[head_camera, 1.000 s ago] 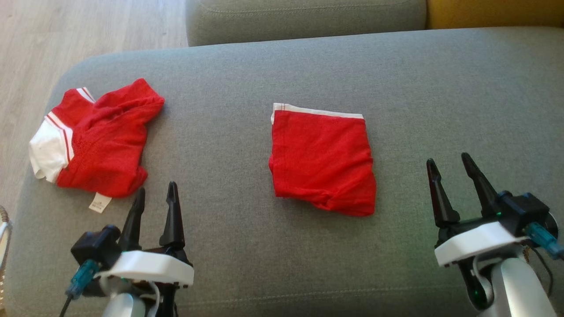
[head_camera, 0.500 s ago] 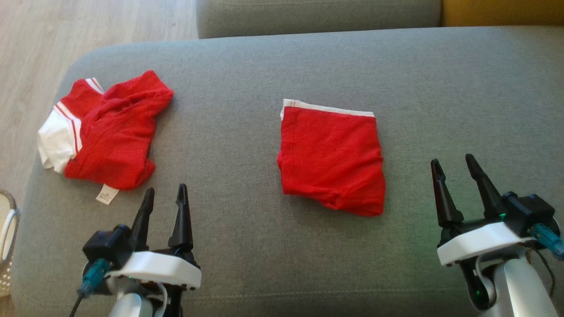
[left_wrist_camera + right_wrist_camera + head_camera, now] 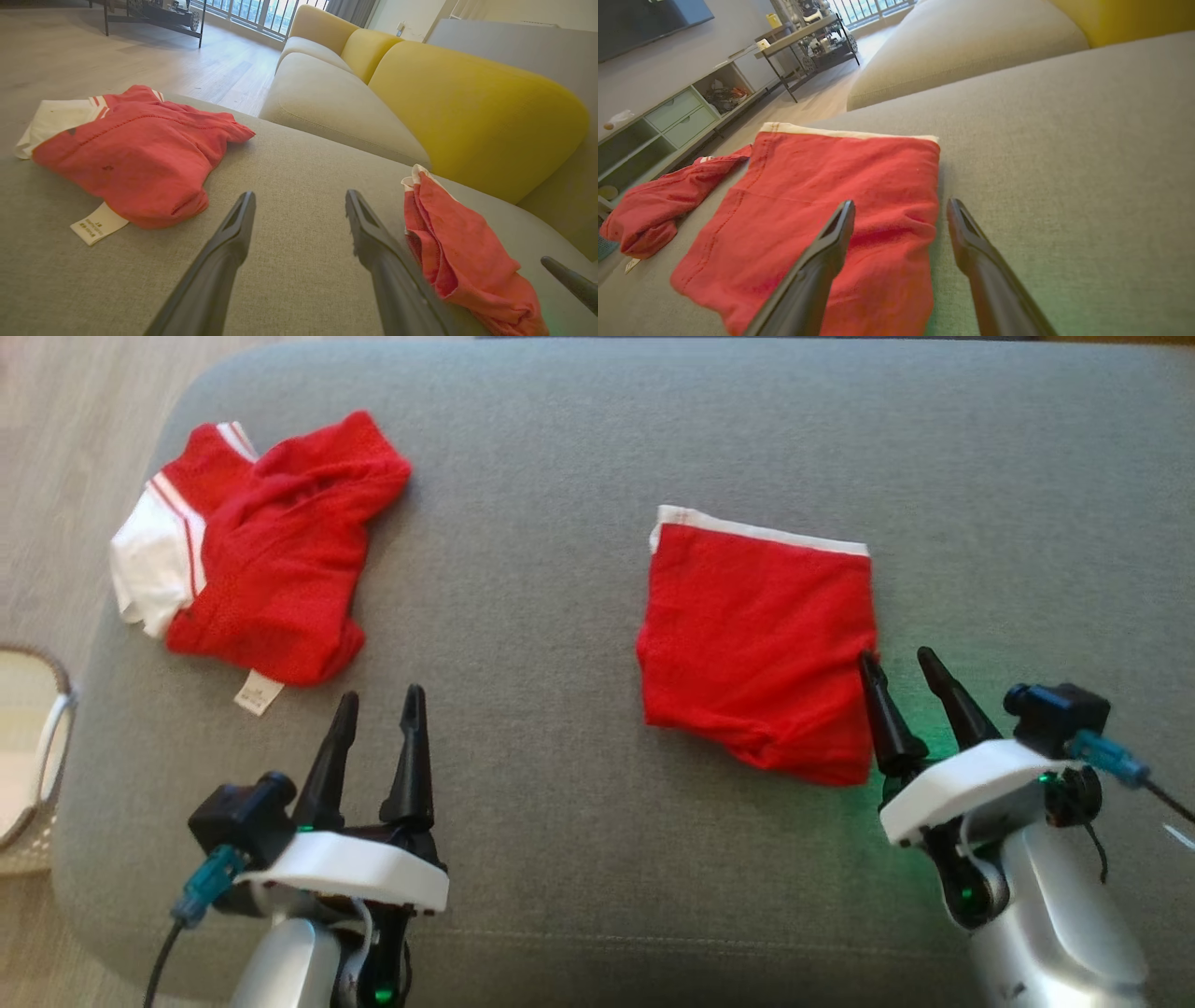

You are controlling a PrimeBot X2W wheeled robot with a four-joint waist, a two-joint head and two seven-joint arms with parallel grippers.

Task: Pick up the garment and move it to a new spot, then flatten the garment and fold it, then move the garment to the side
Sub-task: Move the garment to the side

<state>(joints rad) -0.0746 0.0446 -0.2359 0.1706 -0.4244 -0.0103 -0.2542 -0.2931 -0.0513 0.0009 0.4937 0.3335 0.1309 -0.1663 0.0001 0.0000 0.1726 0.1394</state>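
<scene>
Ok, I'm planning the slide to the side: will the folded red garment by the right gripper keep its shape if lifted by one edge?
Probably not. The folded red garment looks thin and soft, its near edge rumpled, so it would likely droop and unfold. It seems light, yet may drag on the textured grey cushion if pushed.

My home living room: grey fabric sofa [image 3: 560, 859], pale wooden floor [image 3: 140, 60] upper left, perhaps a dark television [image 3: 644, 18].
</scene>
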